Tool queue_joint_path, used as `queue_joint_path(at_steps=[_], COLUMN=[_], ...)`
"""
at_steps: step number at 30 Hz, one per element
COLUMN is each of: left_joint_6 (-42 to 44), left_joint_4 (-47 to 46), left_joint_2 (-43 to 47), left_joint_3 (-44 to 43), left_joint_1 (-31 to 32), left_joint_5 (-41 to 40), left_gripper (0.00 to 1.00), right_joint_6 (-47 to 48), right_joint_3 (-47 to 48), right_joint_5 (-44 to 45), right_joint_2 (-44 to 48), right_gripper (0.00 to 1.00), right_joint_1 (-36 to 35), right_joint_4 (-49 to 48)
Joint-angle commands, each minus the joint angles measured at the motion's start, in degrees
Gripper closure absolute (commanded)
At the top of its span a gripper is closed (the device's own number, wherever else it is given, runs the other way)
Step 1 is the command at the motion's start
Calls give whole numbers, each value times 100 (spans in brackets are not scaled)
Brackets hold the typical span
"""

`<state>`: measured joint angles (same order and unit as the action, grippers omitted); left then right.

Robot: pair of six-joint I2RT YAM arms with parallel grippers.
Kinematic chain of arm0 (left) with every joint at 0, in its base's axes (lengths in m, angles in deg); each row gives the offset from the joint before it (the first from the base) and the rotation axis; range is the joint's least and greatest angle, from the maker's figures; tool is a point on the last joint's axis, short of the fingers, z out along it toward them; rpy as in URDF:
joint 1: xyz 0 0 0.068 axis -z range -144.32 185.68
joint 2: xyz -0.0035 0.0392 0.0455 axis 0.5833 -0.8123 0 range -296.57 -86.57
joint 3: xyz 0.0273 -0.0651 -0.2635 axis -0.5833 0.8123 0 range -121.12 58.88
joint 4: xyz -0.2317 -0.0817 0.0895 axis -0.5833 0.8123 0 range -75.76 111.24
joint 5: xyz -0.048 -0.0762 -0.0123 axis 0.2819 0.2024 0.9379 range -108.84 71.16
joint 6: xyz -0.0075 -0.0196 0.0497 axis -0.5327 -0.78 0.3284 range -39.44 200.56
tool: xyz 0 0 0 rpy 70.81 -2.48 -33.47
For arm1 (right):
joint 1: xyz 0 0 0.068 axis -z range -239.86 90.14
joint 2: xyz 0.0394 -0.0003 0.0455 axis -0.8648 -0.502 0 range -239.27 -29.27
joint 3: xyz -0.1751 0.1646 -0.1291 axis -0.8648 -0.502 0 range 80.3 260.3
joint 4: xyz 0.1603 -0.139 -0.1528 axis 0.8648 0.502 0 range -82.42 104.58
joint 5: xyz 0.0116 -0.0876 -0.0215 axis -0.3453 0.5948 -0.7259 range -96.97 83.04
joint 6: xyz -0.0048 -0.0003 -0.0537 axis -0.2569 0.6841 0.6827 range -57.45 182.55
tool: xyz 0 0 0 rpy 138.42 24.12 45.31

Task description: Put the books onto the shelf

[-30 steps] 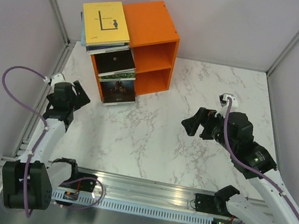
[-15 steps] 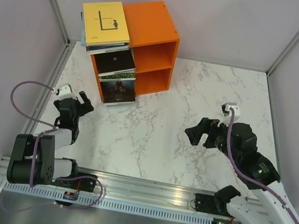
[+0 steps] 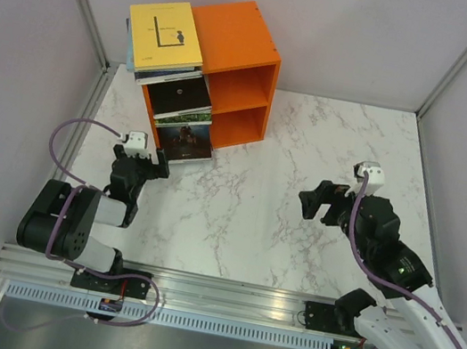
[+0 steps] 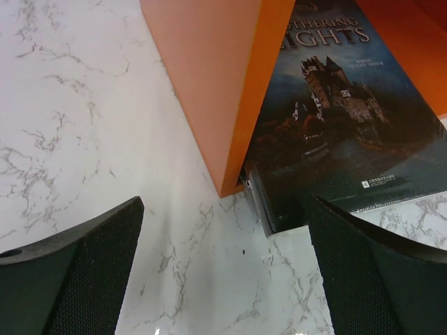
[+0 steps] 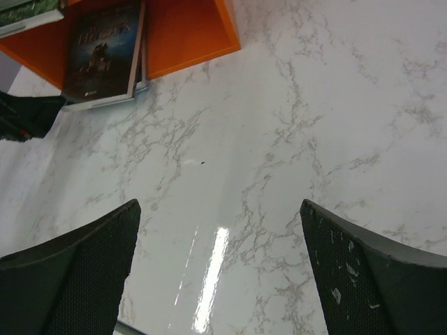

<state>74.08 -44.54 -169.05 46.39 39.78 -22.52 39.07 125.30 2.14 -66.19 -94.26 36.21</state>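
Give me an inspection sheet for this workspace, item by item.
Surface: white marble tabletop, glossy, no spills seen.
Job's things: bright orange wooden shelf at far left; yellow paperback tops a stack on its roof; black-green book in upper compartment; dark castle-cover book in lower compartment, jutting past the front edge.
Clutter: nothing seen.
End effectors: left end effector open, empty, near the shelf's corner; right end effector open, empty, over mid-table.
Cables: purple left-arm cable looped; purple right-arm cable along the arm.
Surroundings: grey wall panels; aluminium rail at near edge.
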Motion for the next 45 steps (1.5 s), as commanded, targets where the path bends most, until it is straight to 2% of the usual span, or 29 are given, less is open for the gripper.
queue_joint_path(at_steps=[1, 2, 5, 6, 7, 10, 13, 14, 15, 17, 19, 20, 23, 27, 28, 29, 31, 32, 35, 37, 40, 41, 45], left_joint_6=[604, 622, 613, 613, 613, 622, 622, 613, 613, 622, 622, 622, 613, 622, 613, 622, 613, 622, 613, 613, 613, 622, 613], left_joint_4=[-654, -878, -765, -862, -767, -801, -731, -748, -749, -740, -740, -740, -740, -740, -740, -740, -740, -731, -740, -740, -740, -740, -740], left_joint_2=[82, -22, 22, -14, 21, 21, 39, 30, 30, 30, 21, 30, 21, 30, 30, 30, 30, 30, 30, 30, 21, 21, 30], left_joint_3=[1, 27, 10, 53, 28, 36, 27, 27, 36, 27, 27, 27, 27, 27, 27, 27, 27, 27, 27, 27, 27, 19, 27], left_joint_1=[56, 56, 56, 56, 47, 56, 56, 56, 56, 56, 56, 56, 47, 47, 56, 47, 47, 47, 47, 47, 47, 47, 47], left_joint_5=[-247, -256, -247, -247, -247, -247, -238, -247, -247, -247, -247, -247, -238, -238, -238, -238, -238, -238, -238, -238, -238, -238, -238], left_gripper=[0, 0, 0, 0, 0, 0, 0, 0, 0, 0, 0, 0, 0, 0, 0, 0, 0, 0, 0, 0, 0, 0, 0], right_joint_6=[-226, -235, 289, 588, 1356, 1741, 2661, 2848, 2963, 2807, 2674, 2691, 2692, 2350, 2183, 2129, 2084, 2154, 2138, 2138, 2452, 2541, 2419], right_joint_3=[-279, -385, -842, -956, -1236, -1975, -2775, -2968, -3266, -3470, -3672, -3699, -3621, -3532, -3602, -3629, -3384, -3392, -3383, -3541, -3620, -3525, -3217], right_joint_5=[1004, 1154, 1725, 1787, 1823, 2304, 2148, 2157, 2096, 1703, 1543, 1429, 1261, 1121, 1129, 1103, 762, 620, 619, 558, 33, -440, -533], right_joint_2=[-25, -34, -148, -200, -314, -578, -912, -1026, -1262, -1623, -2351, -2624, -3852, -4864, -5111, -5288, -4965, -5078, -5105, -5123, -5131, -5097, -5132], right_gripper=[2, 2, 2, 2, 2, 2, 2, 2, 2, 2, 2, 2, 2, 2, 2, 2, 2, 2, 2, 2, 2, 2, 2], right_joint_1=[-24, -24, -24, -24, -32, 3, 152, 291, 423, 1036, 1355, 1609, 1996, 2454, 2533, 2682, 2736, 2753, 2762, 2789, 2798, 2798, 2911], right_joint_4=[-734, -1031, -1681, -1850, -2034, -3453, -4563, -5420, -5785, -6802, -7543, -8260, -9334, -10172, -10984, -10922, -10029, -10356, -10210, -10507, -10745, -10572, -9974])
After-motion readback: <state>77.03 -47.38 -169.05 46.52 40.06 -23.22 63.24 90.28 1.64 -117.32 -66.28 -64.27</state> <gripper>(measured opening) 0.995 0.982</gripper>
